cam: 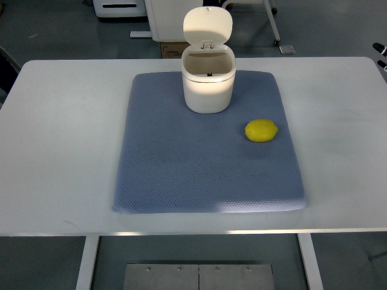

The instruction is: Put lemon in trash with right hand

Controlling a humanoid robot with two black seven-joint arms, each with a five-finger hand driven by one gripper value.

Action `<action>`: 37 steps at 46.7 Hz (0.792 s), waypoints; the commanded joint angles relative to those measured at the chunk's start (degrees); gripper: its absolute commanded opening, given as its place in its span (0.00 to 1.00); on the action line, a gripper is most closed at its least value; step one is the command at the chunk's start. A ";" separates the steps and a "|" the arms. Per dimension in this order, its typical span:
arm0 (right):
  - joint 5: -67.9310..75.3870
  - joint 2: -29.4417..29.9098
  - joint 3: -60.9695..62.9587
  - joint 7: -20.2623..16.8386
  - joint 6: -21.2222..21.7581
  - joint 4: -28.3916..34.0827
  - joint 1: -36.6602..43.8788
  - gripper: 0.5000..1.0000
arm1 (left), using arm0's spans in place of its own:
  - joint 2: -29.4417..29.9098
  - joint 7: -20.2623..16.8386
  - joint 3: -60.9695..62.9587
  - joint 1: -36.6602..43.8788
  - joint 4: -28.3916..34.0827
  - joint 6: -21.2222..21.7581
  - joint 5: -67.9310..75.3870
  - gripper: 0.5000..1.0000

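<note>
A: Where was the lemon (261, 130) at that moment?

B: It lay on the blue mat (181, 175), just to the right of the white trash bin (208, 84) and a little nearer the robot than the bin. It was apart from the bin, not touching it.

A: And the bin itself?

B: It stood upright at the far middle of the mat, its lid (207, 25) flipped up and back, so the mouth was open.

A: What about the right hand (380, 55)?

B: Only a dark sliver showed at the right edge of the picture, well to the right of the bin and beyond the lemon. I couldn't tell how far its fingers were open. It plainly held nothing of the task, since the lemon sat alone on the mat. The left arm wasn't in sight.

A: So which step was it?

B: The very start, I'd judge: the reach had hardly begun. The next move called for bringing the hand in over the lemon, closing around it, then lifting it left over the bin's rim.
</note>
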 commanded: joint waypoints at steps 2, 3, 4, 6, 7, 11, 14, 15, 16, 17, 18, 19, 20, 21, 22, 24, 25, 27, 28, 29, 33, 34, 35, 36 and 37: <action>0.00 0.24 -0.08 0.00 0.00 0.00 -0.01 1.00 | 0.00 -0.26 -0.01 0.17 -0.05 0.00 -0.18 1.00; 0.00 0.24 -0.08 0.00 0.00 0.00 -0.18 1.00 | 0.00 -0.78 -0.09 0.43 -0.05 -0.09 -0.36 1.00; 0.00 0.32 0.01 0.00 0.00 0.00 -0.45 1.00 | 0.00 -1.05 -0.01 0.61 -0.05 -0.17 -0.36 1.00; 0.00 0.41 0.01 0.00 0.00 0.00 -0.71 1.00 | 0.00 -1.92 0.17 0.78 -0.05 -0.09 -0.36 1.00; 0.00 0.41 -0.08 0.00 0.00 0.00 -0.80 1.00 | 0.00 -2.28 0.17 0.79 -0.05 -0.17 -0.36 1.00; 0.00 0.41 0.01 0.00 0.00 0.00 -0.80 1.00 | 0.00 -2.19 0.17 0.35 -0.05 -0.09 -0.19 1.00; 0.00 0.41 0.01 0.00 0.00 0.00 -0.80 1.00 | 0.00 -2.19 0.08 -0.36 -0.05 0.00 -0.27 1.00; 0.00 0.41 0.01 0.00 0.00 0.00 -0.80 1.00 | 0.00 -2.19 -0.01 -0.53 -0.05 -0.09 -0.19 1.00; 0.00 0.41 0.01 0.00 0.00 0.00 -0.80 1.00 | 0.00 -2.19 -0.01 -0.88 0.04 -0.09 -0.19 1.00; 0.00 0.41 0.01 0.00 0.00 0.00 -0.80 1.00 | 0.00 -2.19 -0.01 -1.06 0.04 -0.09 -0.19 1.00; 0.00 0.41 0.01 0.00 0.00 0.00 -0.80 1.00 | 0.00 -2.19 -0.01 -1.41 0.04 0.00 -0.19 1.00; 0.00 0.41 0.01 0.00 0.00 0.00 -0.80 1.00 | 0.00 -2.19 -0.01 -1.67 -0.04 -0.09 -0.19 1.00; 0.00 0.50 0.01 0.00 0.00 0.00 -0.80 1.00 | 0.00 -2.19 -0.01 -1.85 -0.05 -0.09 -0.19 1.00; 0.09 0.50 0.01 0.00 0.00 0.00 -0.80 1.00 | 0.00 -2.19 0.08 -2.11 -0.05 -0.09 -0.19 1.00; 0.00 0.50 0.01 0.00 0.00 0.00 -0.80 1.00 | 0.00 -2.19 0.08 -2.29 -0.05 -0.09 -0.19 1.00; 0.00 0.50 0.01 0.00 0.00 0.00 -0.89 1.00 | 0.00 -2.19 0.08 -2.64 -0.05 -0.09 -0.10 1.00; 0.09 0.50 0.01 0.00 0.00 0.00 -0.89 1.00 | 0.00 -2.19 0.08 -2.73 -0.05 -0.09 -0.10 1.00; 0.00 0.50 0.01 0.00 0.00 0.00 -0.89 1.00 | 0.00 -2.19 0.08 -2.82 -0.05 -0.09 -0.10 1.00; 0.09 0.59 0.01 0.09 0.00 0.00 -0.89 1.00 | 0.00 -2.19 0.08 -2.82 -0.05 -0.09 -0.10 1.00; 0.00 0.59 0.01 0.09 0.00 0.00 -0.80 1.00 | 0.00 -2.19 0.08 -2.82 -0.05 -0.09 -0.10 1.00; 0.00 0.68 0.01 0.44 0.00 0.00 -1.06 1.00 | 0.00 -2.19 0.08 -2.82 -0.05 -0.09 -0.10 1.00; 0.00 0.59 0.01 0.62 0.00 0.00 -1.24 1.00 | 0.00 -2.19 0.08 -2.82 -0.05 -0.09 -0.10 1.00; 0.09 0.59 0.01 0.88 0.00 0.00 -1.59 1.00 | 0.00 -2.19 0.08 -2.82 -0.05 -0.09 -0.10 1.00; 0.00 0.59 0.01 1.05 0.00 0.00 -1.85 1.00 | 0.00 -2.19 0.08 -2.82 -0.05 -0.09 -0.10 1.00; 0.09 0.59 0.10 1.32 0.00 0.00 -1.94 1.00 | 0.00 -2.19 0.08 -2.82 -0.05 -0.09 -0.10 1.00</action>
